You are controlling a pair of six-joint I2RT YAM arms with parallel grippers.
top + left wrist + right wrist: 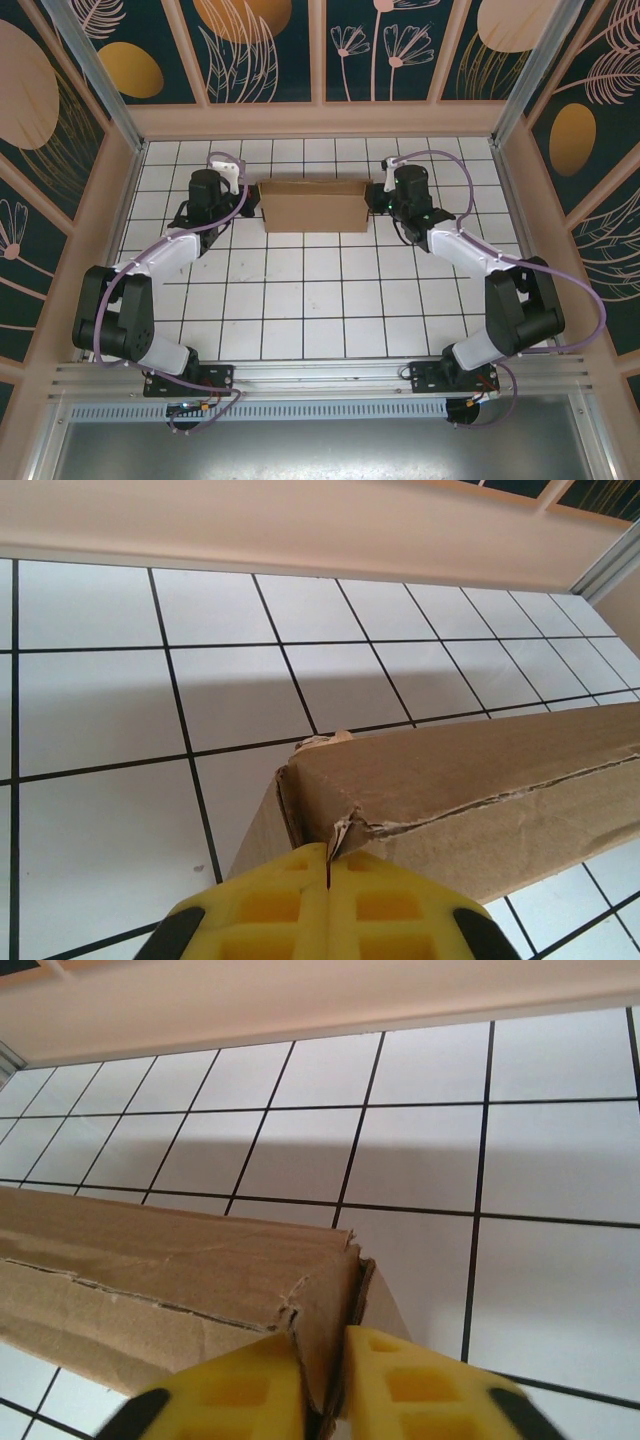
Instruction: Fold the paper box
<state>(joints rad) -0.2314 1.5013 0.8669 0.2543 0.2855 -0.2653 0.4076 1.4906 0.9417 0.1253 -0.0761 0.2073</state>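
Note:
The paper box [313,205] is plain brown cardboard, folded into a long low shape at the far middle of the tiled floor. My left gripper [252,200] is at its left end. In the left wrist view its yellow fingers [270,900] are shut on a torn corner tab of the paper box [470,780]. My right gripper [375,203] is at the right end. In the right wrist view the end wall of the paper box [150,1260] stands between the parted yellow fingers [420,1380], and a thin dark gap shows beside one of them.
The white tiled floor [300,300] spreads toward the arm bases. A pale wooden back wall [320,122] runs just behind the box, with side walls left and right. Purple cables loop over both arms.

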